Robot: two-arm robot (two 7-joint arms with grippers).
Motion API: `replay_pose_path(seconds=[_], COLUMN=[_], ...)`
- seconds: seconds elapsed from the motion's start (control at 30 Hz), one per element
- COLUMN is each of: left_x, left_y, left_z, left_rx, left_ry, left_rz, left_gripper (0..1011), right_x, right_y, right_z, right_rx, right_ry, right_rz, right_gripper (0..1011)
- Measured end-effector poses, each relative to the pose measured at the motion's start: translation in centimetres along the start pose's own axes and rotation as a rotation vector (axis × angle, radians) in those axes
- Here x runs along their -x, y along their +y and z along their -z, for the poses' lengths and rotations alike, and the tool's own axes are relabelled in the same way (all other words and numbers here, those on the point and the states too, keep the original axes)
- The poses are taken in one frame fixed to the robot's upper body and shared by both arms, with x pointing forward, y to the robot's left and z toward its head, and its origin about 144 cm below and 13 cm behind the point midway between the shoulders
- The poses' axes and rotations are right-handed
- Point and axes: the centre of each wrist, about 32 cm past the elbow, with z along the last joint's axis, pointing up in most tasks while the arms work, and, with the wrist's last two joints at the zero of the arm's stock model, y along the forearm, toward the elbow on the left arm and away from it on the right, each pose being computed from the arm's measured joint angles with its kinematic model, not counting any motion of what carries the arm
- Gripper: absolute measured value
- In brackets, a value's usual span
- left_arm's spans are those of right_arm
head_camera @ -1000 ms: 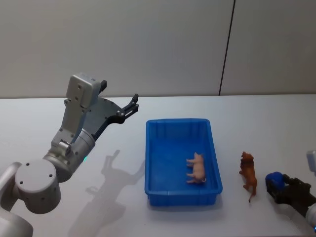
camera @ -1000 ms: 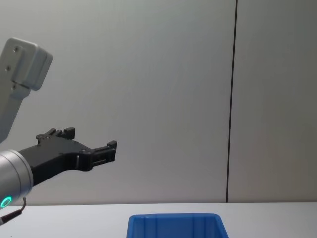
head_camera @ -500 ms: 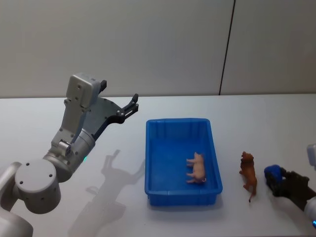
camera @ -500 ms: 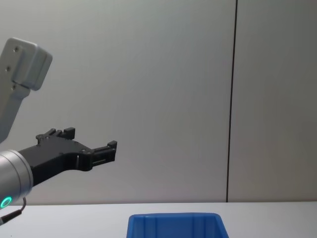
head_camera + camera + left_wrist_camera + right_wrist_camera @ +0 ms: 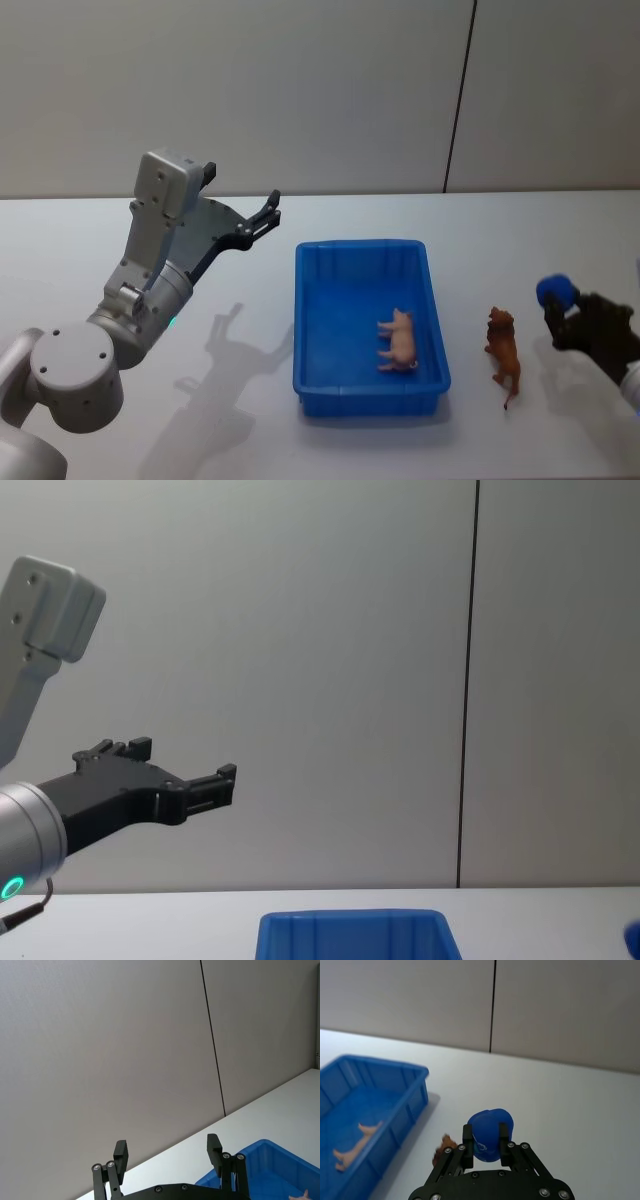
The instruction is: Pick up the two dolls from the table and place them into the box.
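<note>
Head view: the right gripper (image 5: 563,305) is lifted off the table (image 5: 560,220) near the right edge, pinched tight on a small blue round toy (image 5: 490,1132). My guess is it's held up like that so it clears the thick rim on the way to the box (image 5: 300,330). A pink pig doll (image 5: 400,340) is already lying inside the box, near the right wall. A brown animal doll (image 5: 503,358) stands on the table just right of the box, between it and the right gripper. The left gripper (image 5: 268,212) hangs high on the box's left, spread wide and empty; it looks parked out of the way. No brands or writing I can read anywhere.
</note>
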Motion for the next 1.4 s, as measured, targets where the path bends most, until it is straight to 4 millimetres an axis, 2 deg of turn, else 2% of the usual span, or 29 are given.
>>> replay_pose_path(seconds=[0.3, 0.57, 1.1, 1.2, 1.4], left_x=[0.0, 0.0, 0.0, 0.0, 0.0], left_y=[0.0, 0.0, 0.0, 0.0, 0.0], left_z=[0.0, 0.0, 0.0, 0.0, 0.0], left_rx=[0.0, 0.0, 0.0, 0.0, 0.0], left_ry=[0.0, 0.0, 0.0, 0.0, 0.0], left_rz=[0.0, 0.0, 0.0, 0.0, 0.0], left_gripper=[1001, 1001, 1001, 1001, 1001], right_x=[0.9, 2.0, 4.7, 5.3, 6.2], right_y=[0.0, 0.6, 3.1, 3.9, 5.6], right_z=[-3.0, -4.5, -5.7, -5.6, -4.8], right_rx=[-0.13, -0.195, -0.225, -0.211, -0.169], right_ry=[-0.04, -0.057, -0.072, -0.071, -0.059], right_rz=[-0.055, -0.143, -0.355, -0.4, -0.464], right_gripper=[225, 189, 151, 191, 369])
